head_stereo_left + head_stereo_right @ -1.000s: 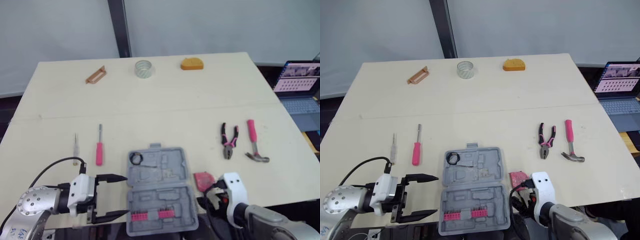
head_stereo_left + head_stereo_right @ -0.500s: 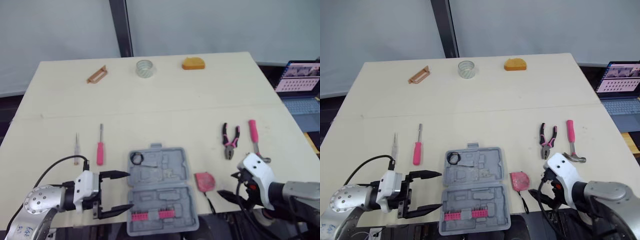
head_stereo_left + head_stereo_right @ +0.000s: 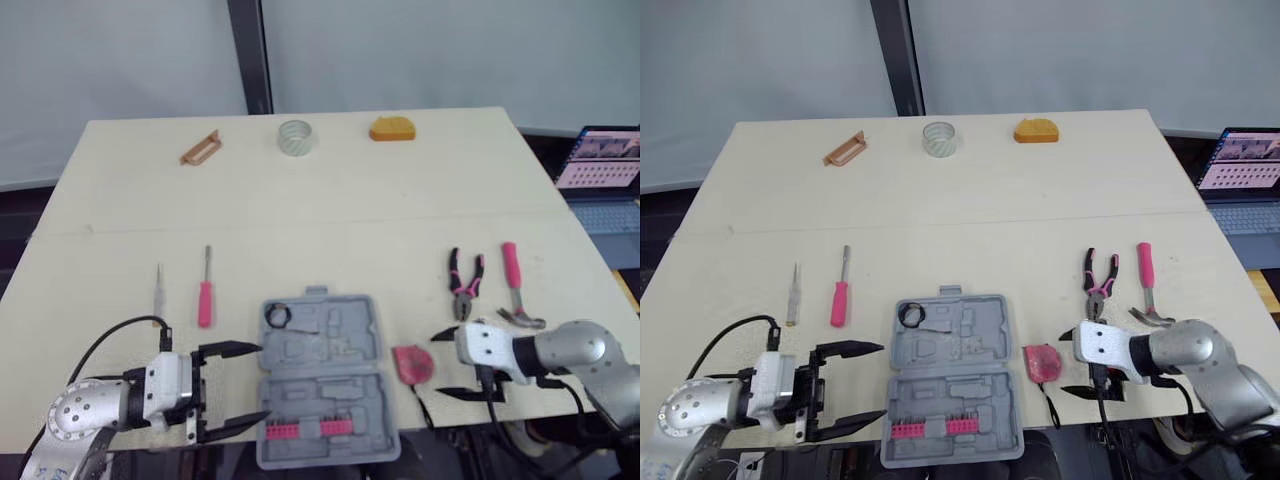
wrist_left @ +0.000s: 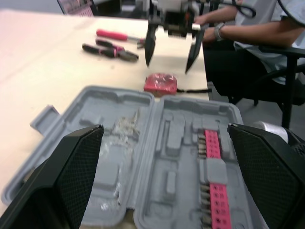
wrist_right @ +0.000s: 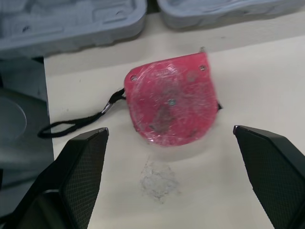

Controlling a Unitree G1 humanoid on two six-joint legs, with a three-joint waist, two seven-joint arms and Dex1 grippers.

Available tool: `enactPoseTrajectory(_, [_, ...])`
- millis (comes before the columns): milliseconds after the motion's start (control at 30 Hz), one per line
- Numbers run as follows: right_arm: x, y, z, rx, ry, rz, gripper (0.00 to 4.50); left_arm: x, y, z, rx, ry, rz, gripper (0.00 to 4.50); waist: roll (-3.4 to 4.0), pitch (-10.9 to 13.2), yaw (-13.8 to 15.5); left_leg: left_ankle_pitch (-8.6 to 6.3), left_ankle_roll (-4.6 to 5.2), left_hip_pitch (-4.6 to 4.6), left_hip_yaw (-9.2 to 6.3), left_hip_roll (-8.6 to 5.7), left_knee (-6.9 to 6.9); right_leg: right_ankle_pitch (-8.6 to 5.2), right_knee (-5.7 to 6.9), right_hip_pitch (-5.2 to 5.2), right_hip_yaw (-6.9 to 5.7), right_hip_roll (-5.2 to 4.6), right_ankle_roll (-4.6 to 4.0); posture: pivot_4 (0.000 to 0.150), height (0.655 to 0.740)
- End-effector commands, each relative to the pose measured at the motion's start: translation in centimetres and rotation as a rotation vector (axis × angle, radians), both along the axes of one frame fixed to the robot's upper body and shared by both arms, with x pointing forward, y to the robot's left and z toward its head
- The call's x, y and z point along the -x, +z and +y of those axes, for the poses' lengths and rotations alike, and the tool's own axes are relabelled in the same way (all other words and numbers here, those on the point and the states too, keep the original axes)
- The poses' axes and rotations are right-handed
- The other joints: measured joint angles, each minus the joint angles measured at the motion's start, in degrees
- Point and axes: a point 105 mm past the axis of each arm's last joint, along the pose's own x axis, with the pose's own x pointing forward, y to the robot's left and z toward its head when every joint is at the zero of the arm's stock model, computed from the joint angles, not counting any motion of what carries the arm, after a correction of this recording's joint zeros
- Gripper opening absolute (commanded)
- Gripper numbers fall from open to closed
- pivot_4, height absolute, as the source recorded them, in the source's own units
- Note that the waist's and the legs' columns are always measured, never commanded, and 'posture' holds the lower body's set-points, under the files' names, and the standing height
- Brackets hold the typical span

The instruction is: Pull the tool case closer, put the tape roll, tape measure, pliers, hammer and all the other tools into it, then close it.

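Your right gripper (image 3: 436, 365) hovers with its fingers spread wide and nothing between them. The red tape measure (image 5: 171, 106) lies on the table (image 3: 330, 215) just ahead of its fingertips, between them and the open tool case (image 3: 325, 375), with its black cord trailing toward the table edge. Your left gripper (image 3: 264, 381) is spread open and empty too, its tips at the case's left edge; they are held above it, not touching it. The pliers (image 3: 462, 285) and hammer (image 3: 515, 285) lie side by side just beyond the right gripper. The pink screwdriver (image 3: 204, 295) lies beyond the left gripper. The tape roll (image 3: 295, 137) sits well apart from both grippers, at the table's far side.
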Motion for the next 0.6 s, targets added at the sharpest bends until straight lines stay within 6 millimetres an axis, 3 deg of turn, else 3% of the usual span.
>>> enactPoseTrajectory(33, [-0.2,-0.2,0.3,0.001,0.043,-0.023,4.45,0.3,0.6,-0.3,0.005,-0.001,-0.047,4.50,0.00,0.00,-0.02,0.00,0.00,0.00,0.00,0.00,-0.01,0.00,-0.01,0.00,0.00,0.00,0.00,0.150,0.7349])
enactPoseTrajectory(600, [-1.9,-1.5,1.9,-0.022,0.068,-0.073,4.45,0.4,1.0,-0.3,-0.001,0.020,-0.055,4.50,0.00,0.00,-0.02,0.00,0.00,0.02,0.00,0.00,0.00,0.00,-0.02,0.04,-0.02,0.00,0.00,0.150,0.7349])
